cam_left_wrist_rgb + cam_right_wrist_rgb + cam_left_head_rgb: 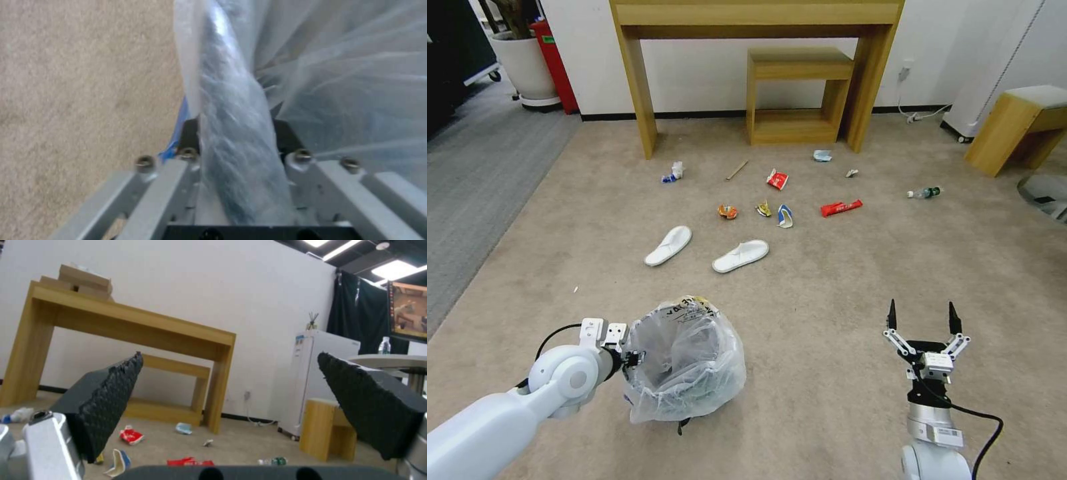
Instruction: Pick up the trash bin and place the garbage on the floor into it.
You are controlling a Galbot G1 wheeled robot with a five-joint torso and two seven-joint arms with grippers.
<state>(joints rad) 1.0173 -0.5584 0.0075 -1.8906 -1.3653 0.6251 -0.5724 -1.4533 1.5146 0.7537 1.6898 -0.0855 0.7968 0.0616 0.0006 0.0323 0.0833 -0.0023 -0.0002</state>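
The left claw (pixel 627 357) pinches the bagged rim of the trash bin (pixel 684 363), so the bin can be lifted off the floor (pixel 827 320). The right claw (pixel 924 319) hangs spread wide and empty. The slippers (pixel 740 255) and wrappers (pixel 840 208) lie farther ahead.

Both arms are glossy white with rounded joints, each trailing a black cable. The right gripper (pixel 924 319) has black ribbed pads (pixel 106 400) on silver linkages (small brass-coloured screws).
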